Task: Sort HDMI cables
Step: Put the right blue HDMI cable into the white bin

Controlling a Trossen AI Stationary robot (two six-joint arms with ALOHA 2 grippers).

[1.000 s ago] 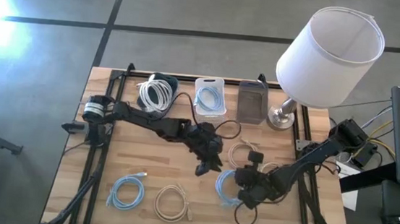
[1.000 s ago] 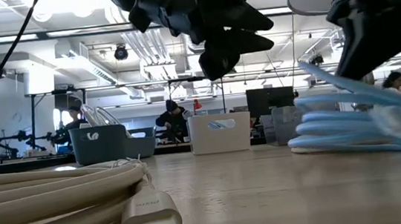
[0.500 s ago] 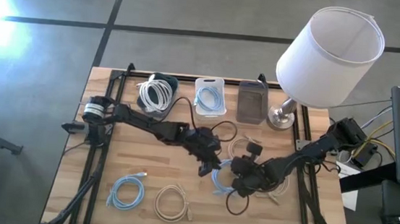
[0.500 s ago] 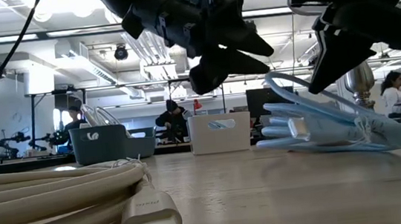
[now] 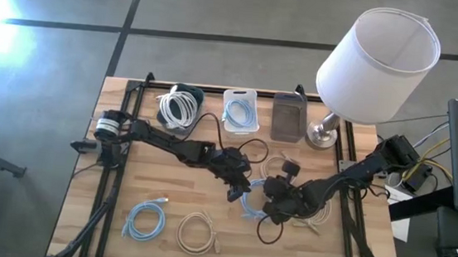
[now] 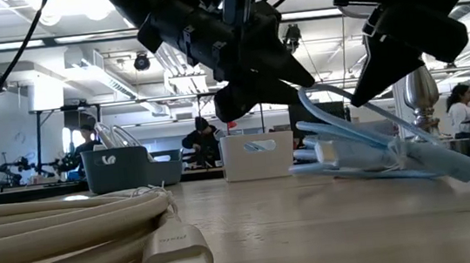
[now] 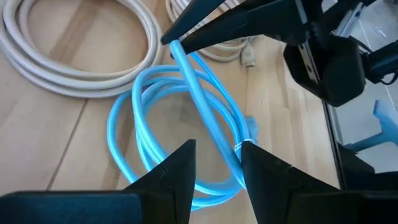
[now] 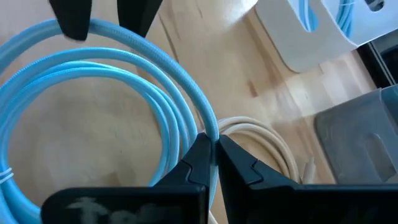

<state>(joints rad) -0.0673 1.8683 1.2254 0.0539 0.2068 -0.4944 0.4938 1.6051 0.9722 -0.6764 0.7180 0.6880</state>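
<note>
My right gripper (image 8: pixel 210 163) is clamped on a strand of the light blue cable (image 5: pixel 253 204), fingers pressed together with the loop pinched between them near the middle of the table (image 5: pixel 103 242). That coil hangs tilted off the wood in the low view (image 6: pixel 368 148), one side lifted, the other trailing down toward the surface. My left gripper (image 5: pixel 238 190) sits just on the left side of the same coil, fingers apart with a narrow gap, straddling the opposite edge of the loop (image 7: pixel 180 124); whether the pads actually touch the strand I cannot tell.

Just beside the held coil, on its lamp side, lies a beige cable (image 5: pixel 276 175), and its loops press up against the blue ones in my right wrist view (image 8: pixel 261 149). My right arm crosses over the stretch of table beside it.

Toward the front edge from the held coil lie two more: a second light blue coil (image 5: pixel 144 219) and a beige coil (image 5: pixel 197 231), side by side, apart from each other.

Beyond the held coil, along the back edge, stand three bins in a row: a dark bin (image 5: pixel 197 99) with a white cable (image 5: pixel 177 107) in it, a white bin (image 5: pixel 226 95) with a light blue coil (image 5: pixel 239 113), and a grey bin (image 5: pixel 289 117). The lamp (image 5: pixel 376 66) stands just beside the grey bin, its shade overhanging the table's corner.
</note>
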